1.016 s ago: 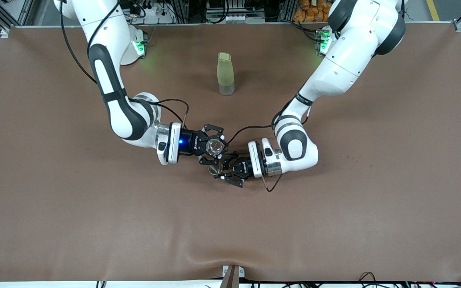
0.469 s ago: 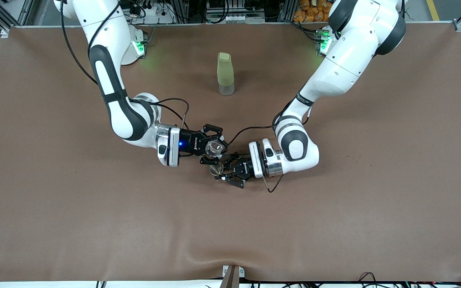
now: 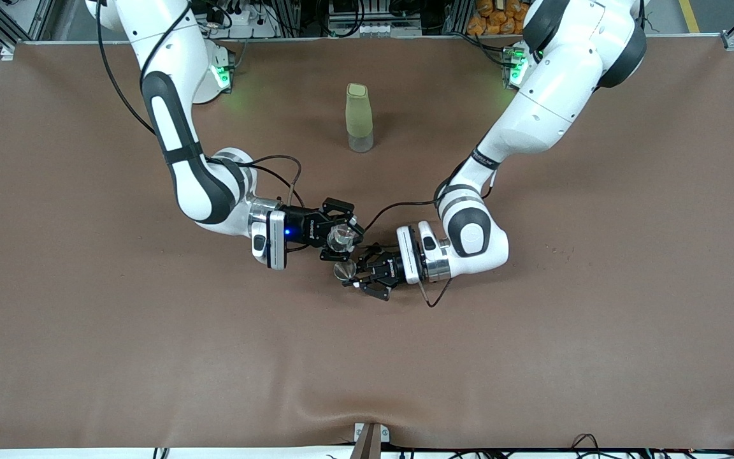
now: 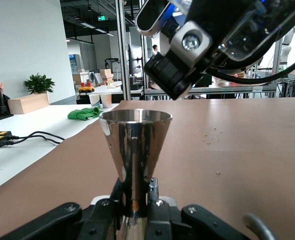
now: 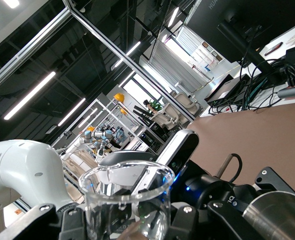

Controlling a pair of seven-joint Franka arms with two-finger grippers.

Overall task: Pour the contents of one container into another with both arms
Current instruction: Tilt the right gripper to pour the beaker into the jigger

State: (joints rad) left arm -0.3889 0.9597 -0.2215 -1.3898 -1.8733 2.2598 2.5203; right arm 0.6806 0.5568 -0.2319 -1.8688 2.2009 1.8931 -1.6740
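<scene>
My right gripper [image 3: 340,239] is shut on a small clear glass [image 3: 341,236] and holds it tilted above the middle of the table. Its open rim [image 5: 127,175] shows close up in the right wrist view. Just beside and below it, my left gripper [image 3: 353,275] is shut on the narrow waist of a shiny metal cone-shaped measuring cup [image 3: 343,270]. That cup [image 4: 135,142] stands upright with its mouth up. The right gripper with the glass [image 4: 247,35] hangs over it. I cannot tell what is in either container.
A tall pale green bottle [image 3: 359,118] with a clear base stands farther from the front camera, between the two arm bases. Small crumbs [image 3: 558,250] lie on the brown table cover [image 3: 532,350] toward the left arm's end.
My right wrist has rolled a little, which tips the glass further toward the metal cup. The left arm and its cup have barely moved.
</scene>
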